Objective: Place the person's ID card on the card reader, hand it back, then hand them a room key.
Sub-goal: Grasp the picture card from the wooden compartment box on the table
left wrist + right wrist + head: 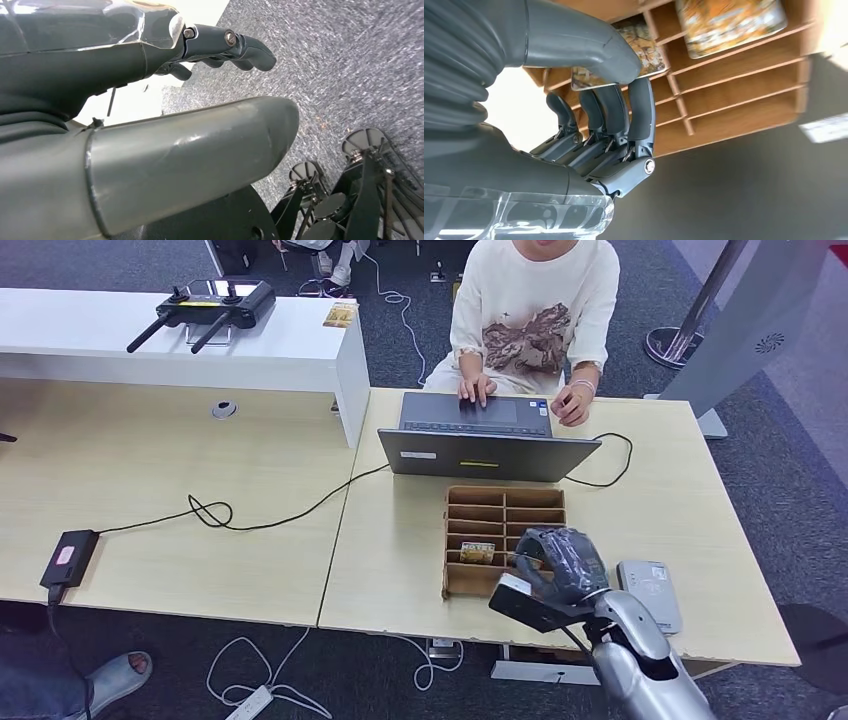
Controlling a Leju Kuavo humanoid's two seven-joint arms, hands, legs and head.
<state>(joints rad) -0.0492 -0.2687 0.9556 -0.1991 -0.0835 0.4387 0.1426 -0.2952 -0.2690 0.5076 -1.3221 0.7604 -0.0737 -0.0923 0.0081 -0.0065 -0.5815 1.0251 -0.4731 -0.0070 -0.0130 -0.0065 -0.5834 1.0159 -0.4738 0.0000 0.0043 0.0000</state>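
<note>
Right wrist view: a room key card (644, 52) is pinched by the right hand (599, 100) in the wooden organizer (505, 540), at six o'clock from the laptop (480, 435). Key retrieval is judged under way; lifting clear and presenting toward the person (535, 310) at twelve o'clock is called for. Left hand (220, 47) fingers are loosely spread, nothing held.

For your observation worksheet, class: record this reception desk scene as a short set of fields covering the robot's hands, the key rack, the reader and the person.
right hand: over the wooden rack, thumb and fingers pinching a card in a slot
left hand: hanging by the floor, holding nothing
second card: lying in a rack slot
card reader: grey, on the table right of the rack
person: seated behind the laptop, hands at its keyboard
</note>
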